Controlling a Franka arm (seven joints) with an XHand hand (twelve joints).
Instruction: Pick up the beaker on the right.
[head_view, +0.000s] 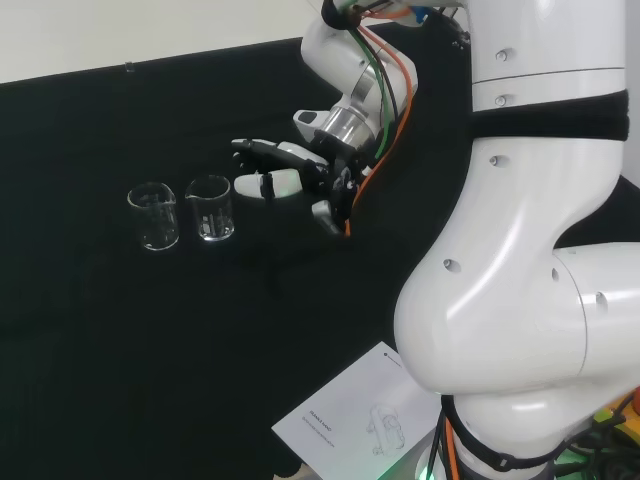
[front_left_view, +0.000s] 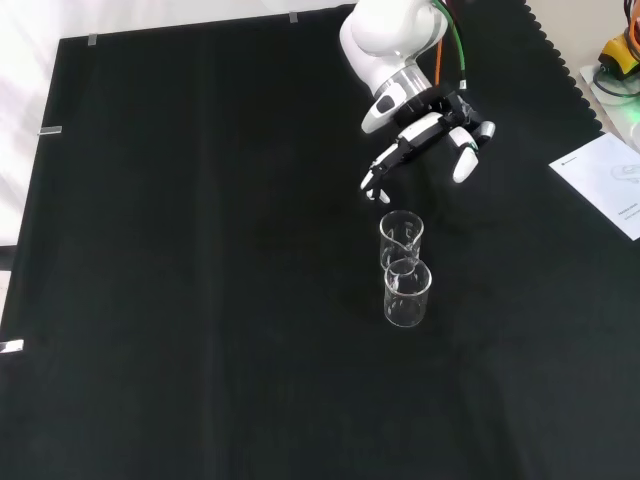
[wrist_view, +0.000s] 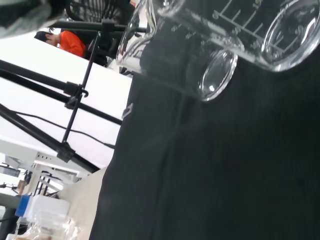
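Observation:
Two clear glass beakers stand close together on the black cloth. In the head view the right beaker (head_view: 211, 208) is nearest the hand and the left beaker (head_view: 153, 217) stands beside it. The front view shows them one behind the other, the farther beaker (front_left_view: 401, 240) closest to the hand and the nearer beaker (front_left_view: 407, 292) below it. The hand (head_view: 318, 172) hovers just right of the right beaker, its fingers (head_view: 268, 149) straight and pointing at it, holding nothing. Seen from the front, the hand (front_left_view: 443, 115) is above the beakers, apart from them. Close up in the wrist view are two beakers (wrist_view: 185, 55) (wrist_view: 280, 27).
A white printed sheet (head_view: 355, 415) (front_left_view: 605, 180) lies at the cloth's edge near the arm's base. The arm's big white links (head_view: 530, 250) stand at the right of the head view. White table surface borders the cloth (front_left_view: 200, 250) on the front view's left.

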